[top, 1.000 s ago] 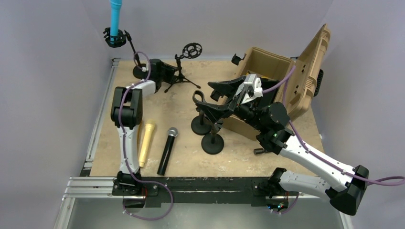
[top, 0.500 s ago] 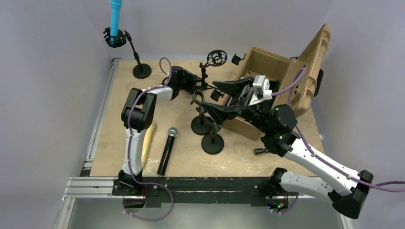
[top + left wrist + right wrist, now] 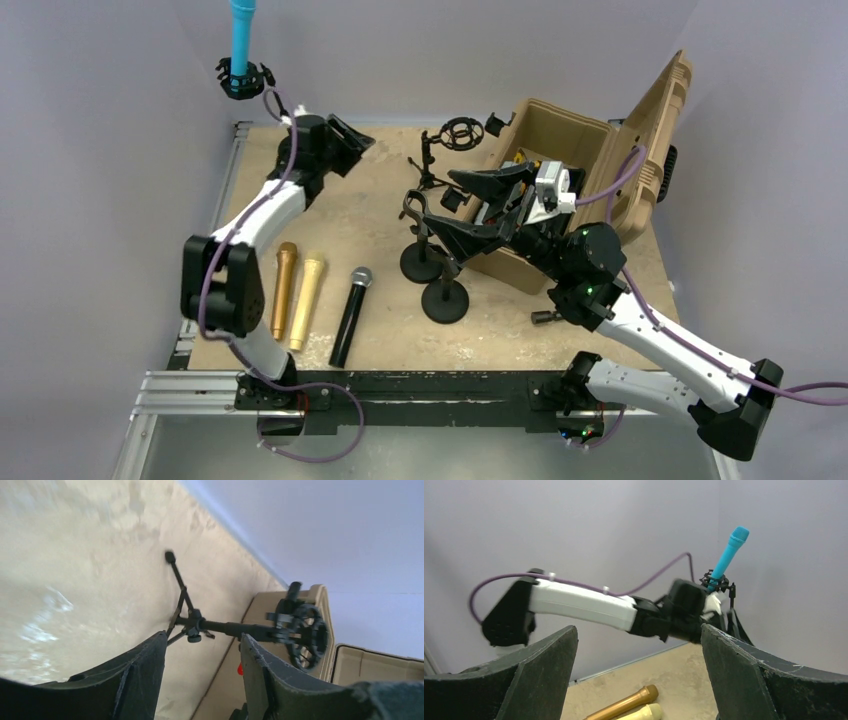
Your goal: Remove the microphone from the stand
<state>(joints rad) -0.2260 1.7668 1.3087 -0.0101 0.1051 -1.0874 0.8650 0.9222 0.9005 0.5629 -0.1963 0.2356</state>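
The blue microphone (image 3: 241,30) stands upright in the shock mount of its stand (image 3: 243,80), at the far left corner of the table (image 3: 380,215) — it is not yet taken out. The left gripper (image 3: 352,142) is to the right of this stand and lower than the mount, clearly apart from the microphone. Its fingers (image 3: 142,672) are apart and nothing is between them. In the left wrist view a tripod stand (image 3: 220,627) with a round mount shows through the gap.

The right gripper (image 3: 428,192) hangs over two round-base stands (image 3: 440,295) in front of the open tan case (image 3: 575,140) — its jaws are wide apart and hold nothing. A bronze microphone (image 3: 283,290), a cream microphone (image 3: 307,300) and a black microphone (image 3: 350,315) lie side by side near the front edge.
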